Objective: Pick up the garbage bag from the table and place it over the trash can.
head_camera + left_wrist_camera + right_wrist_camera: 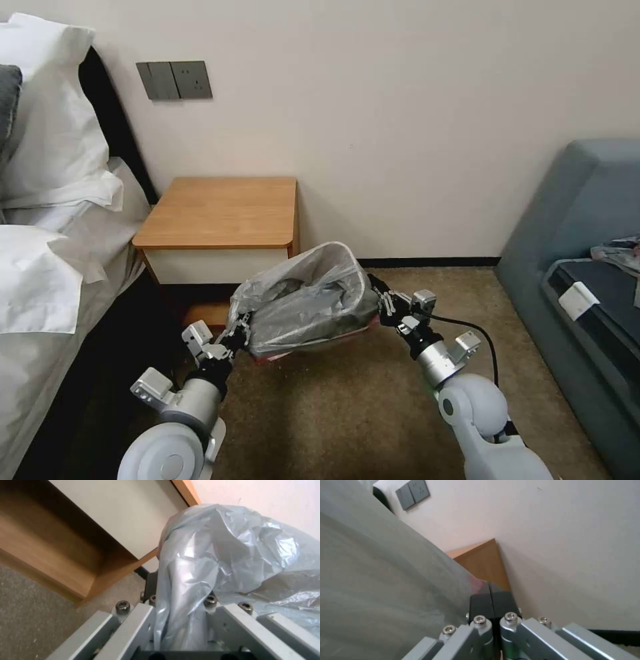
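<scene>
You had both arms out low in front of the robot, with the garbage bag [303, 303] stretched between them above the carpet [347, 407], just in front of the table [220, 213] and off its near right corner. The bag was off the table top, which showed bare wood. Its grey plastic opened upward in a wrinkled hollow, and a strip of its pinkish-red rim hung along the lower edge nearest the robot.

Your left gripper [241, 331] sat at the bag's left end. In the left wrist view a fold of the plastic [186, 610] ran down between the two grey finger plates, so the left gripper was clamped on the bag. Beyond it that view showed the table's cream drawer front [123, 517] and the low shelf [50, 552] beneath.

Your right gripper [382, 303] held the bag's right end. In the right wrist view its black fingertips [480, 605] were pressed together with only a thin seam between them, and the edge of the bag, with a touch of pink, met them at that seam. So that gripper was closed tight on the bag's rim as well.

I could not make out the trash can under the draped plastic. The bed [47, 267] lay to the robot's left of the table, and a grey sofa [587, 267] stood well apart on the right.
</scene>
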Robot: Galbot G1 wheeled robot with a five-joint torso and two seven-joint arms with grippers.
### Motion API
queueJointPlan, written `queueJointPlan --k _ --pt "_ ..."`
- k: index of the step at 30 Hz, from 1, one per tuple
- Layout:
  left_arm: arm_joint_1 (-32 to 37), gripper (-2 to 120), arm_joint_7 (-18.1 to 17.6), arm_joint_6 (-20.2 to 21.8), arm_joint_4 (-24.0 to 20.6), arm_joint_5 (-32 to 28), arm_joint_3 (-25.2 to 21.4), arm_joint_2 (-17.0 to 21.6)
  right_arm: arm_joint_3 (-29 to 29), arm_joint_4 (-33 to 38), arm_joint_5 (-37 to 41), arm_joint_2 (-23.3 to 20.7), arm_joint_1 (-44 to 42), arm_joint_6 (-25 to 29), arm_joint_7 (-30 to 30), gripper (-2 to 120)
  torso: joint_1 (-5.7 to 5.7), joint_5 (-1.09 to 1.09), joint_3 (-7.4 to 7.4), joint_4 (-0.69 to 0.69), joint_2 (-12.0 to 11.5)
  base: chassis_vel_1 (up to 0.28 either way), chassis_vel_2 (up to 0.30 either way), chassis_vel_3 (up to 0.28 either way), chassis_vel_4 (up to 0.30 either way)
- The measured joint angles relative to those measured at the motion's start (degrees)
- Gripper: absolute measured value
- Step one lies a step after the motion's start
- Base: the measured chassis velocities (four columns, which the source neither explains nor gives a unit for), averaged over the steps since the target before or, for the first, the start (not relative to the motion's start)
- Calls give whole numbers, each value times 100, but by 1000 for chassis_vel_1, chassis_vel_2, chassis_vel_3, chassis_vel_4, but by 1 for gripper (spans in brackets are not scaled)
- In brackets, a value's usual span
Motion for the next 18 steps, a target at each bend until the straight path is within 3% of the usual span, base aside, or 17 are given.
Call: queueJointPlan --k 3,6,11,18 --pt "-30 4 27 4 44 64 1 15 11 80 -3 -55 -50 44 153 0 0 0 0 0 0 0 0 0 0" --pt "-69 4 120 -57 197 496 32 9 61 240 31 -153 -135 67 261 0 0 -1 0 0 0 0 0 0 0" --pt "-120 4 166 -147 318 933 62 15 136 711 474 -318 -412 -43 326 25 0 -1 0 0 0 0 0 0 0" --pt "-145 4 100 -149 293 1009 19 85 278 1006 968 -495 -497 -107 548 45 0 1 0 -1 0 0 0 0 0"
